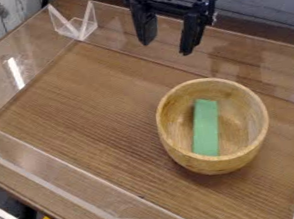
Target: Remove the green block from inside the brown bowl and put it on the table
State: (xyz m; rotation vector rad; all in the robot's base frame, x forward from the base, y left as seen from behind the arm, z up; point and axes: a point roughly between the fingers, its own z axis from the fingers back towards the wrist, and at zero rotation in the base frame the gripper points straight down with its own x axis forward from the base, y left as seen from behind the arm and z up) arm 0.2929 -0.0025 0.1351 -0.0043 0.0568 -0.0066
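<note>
The brown bowl (pixel 213 123), round and of light tan wood with a thick rim, stands on the table (pixel 83 109) at the right of the view. Inside it lies the green block (pixel 208 127), a flat bright green bar stretched from near to far. My black gripper (pixel 166 32) hangs at the top centre, pointing down, well behind the bowl and apart from it. Its two fingers stand wide open and nothing is between them.
Clear acrylic walls (pixel 65 187) edge the wood-grain tabletop along the front, left and back. A clear acrylic bracket (pixel 75 22) stands at the back left corner. Bare tabletop stretches left of the bowl.
</note>
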